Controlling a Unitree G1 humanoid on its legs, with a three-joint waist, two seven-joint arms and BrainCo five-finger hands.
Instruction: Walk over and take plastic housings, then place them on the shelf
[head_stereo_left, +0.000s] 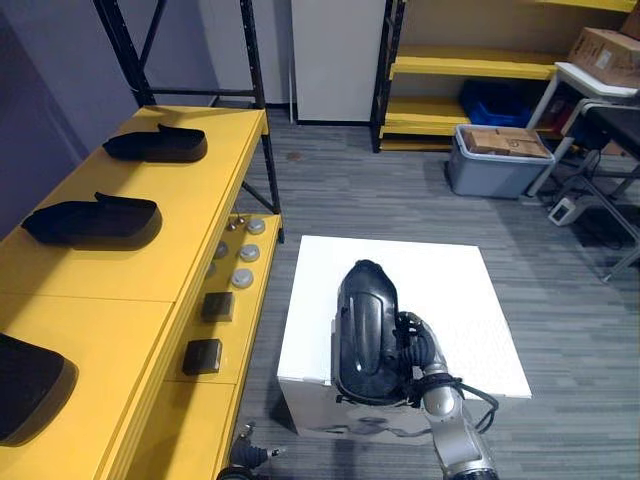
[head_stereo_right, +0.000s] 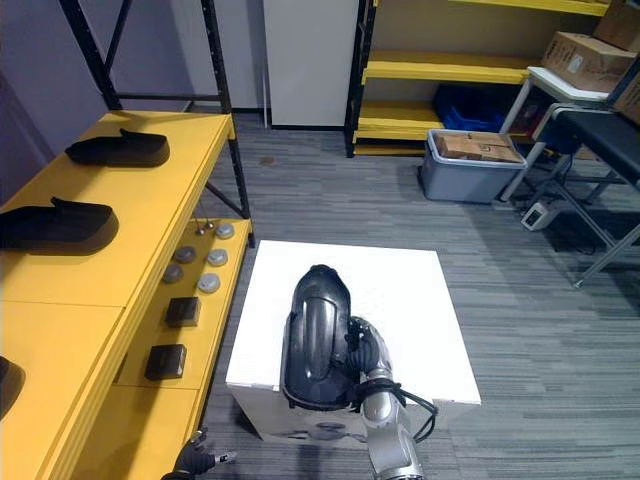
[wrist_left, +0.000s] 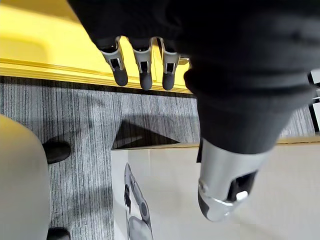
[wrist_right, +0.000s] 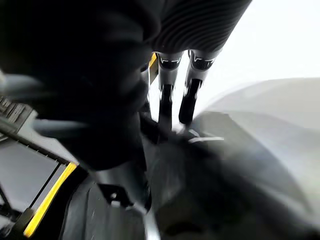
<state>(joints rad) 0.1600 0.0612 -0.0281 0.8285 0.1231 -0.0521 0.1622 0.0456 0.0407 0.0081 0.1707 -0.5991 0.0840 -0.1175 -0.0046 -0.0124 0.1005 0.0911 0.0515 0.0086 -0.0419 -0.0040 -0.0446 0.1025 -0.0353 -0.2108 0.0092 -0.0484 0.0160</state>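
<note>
yellow shelf (head_stereo_left: 150, 255), left: three black plastic housings lie well apart on its top level: far housing (head_stereo_left: 157, 145), middle housing (head_stereo_left: 95, 222), near housing (head_stereo_left: 28, 385). left hand (wrist_left: 144, 70): low beside the shelf, fingers straight, holding nothing. white table (head_stereo_left: 465, 300), centre: fourth housing (head_stereo_left: 365, 330) over its near part, right hand (head_stereo_left: 412, 347) clamped on its right side.

Right hand (head_stereo_left: 420, 355) part-hidden behind housing (head_stereo_left: 365, 330) (grip unclear) — blurred close-up.
</note>
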